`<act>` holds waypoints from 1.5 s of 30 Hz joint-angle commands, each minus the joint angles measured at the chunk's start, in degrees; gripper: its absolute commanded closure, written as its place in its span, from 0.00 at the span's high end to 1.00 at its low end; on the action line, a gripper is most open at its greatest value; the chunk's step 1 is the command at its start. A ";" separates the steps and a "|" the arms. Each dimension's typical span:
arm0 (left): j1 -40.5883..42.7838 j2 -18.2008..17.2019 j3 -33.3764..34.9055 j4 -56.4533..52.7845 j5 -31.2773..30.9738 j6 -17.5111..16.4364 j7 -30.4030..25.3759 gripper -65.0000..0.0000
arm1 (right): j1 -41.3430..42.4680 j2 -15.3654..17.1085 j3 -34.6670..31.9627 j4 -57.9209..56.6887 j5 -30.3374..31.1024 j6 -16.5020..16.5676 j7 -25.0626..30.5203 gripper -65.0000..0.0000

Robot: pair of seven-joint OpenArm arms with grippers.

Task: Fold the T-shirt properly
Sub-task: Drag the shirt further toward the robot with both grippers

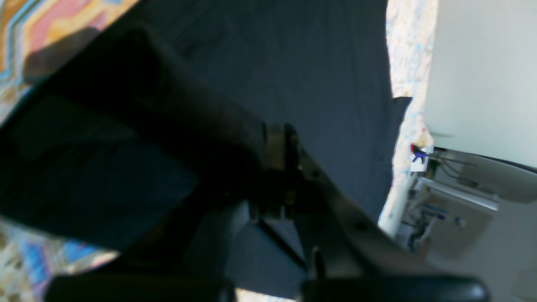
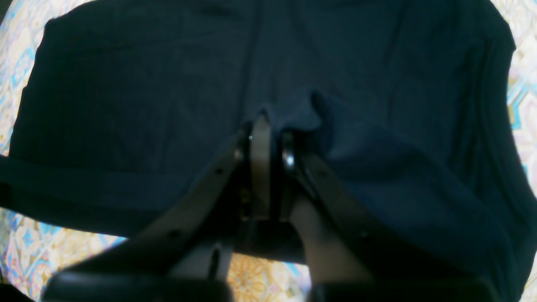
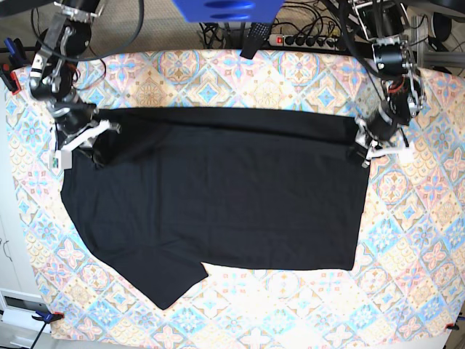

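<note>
Robotics lab or workroom. Bench (image 3: 429, 240) draped in a patterned tile-print cloth (image 3: 218, 73), held by clamps (image 3: 7, 75) at the edge. Power strip (image 3: 309, 40) and tangled cables (image 3: 218, 30) run along the far side. Two arms bolted at the far corners. White cabinet (image 3: 6, 247) stands beside the bench.

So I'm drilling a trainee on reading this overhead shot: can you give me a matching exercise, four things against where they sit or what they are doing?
Things:
1. T-shirt
2. left tool
3. right tool
4. power strip

Places or states:
A. shut on cloth at the picture's left edge of the shirt
B. beyond the far edge of the patterned cloth
C. far side lifted, one sleeve pointing to the near edge
D. shut on cloth at the picture's right edge of the shirt

Pairs: 1-C, 2-D, 3-A, 4-B
</note>
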 commanded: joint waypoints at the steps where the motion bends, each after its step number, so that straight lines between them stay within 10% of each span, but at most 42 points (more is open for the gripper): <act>1: -1.40 -0.73 -0.23 -0.18 -0.96 -0.56 -0.47 0.00 | 1.53 0.64 0.29 -0.48 0.51 0.22 1.00 0.00; 12: -4.82 -0.73 -0.23 -5.72 -0.96 -0.56 -0.64 0.02 | 9.79 0.64 0.20 -11.82 0.51 0.22 1.18 0.14; 19: -4.38 -0.91 -0.49 -5.37 -1.58 -0.38 1.64 0.43 | 8.12 2.58 0.73 -9.00 0.51 0.22 0.92 0.32; 32: 11.53 -0.91 -0.67 7.99 -4.74 -0.12 1.29 0.40 | -5.41 2.67 6.80 3.83 0.60 0.22 0.74 0.33; 45: 4.76 -0.56 -3.84 -6.95 -4.39 -0.21 1.29 0.40 | -6.56 2.58 6.27 3.57 0.69 0.22 0.74 0.33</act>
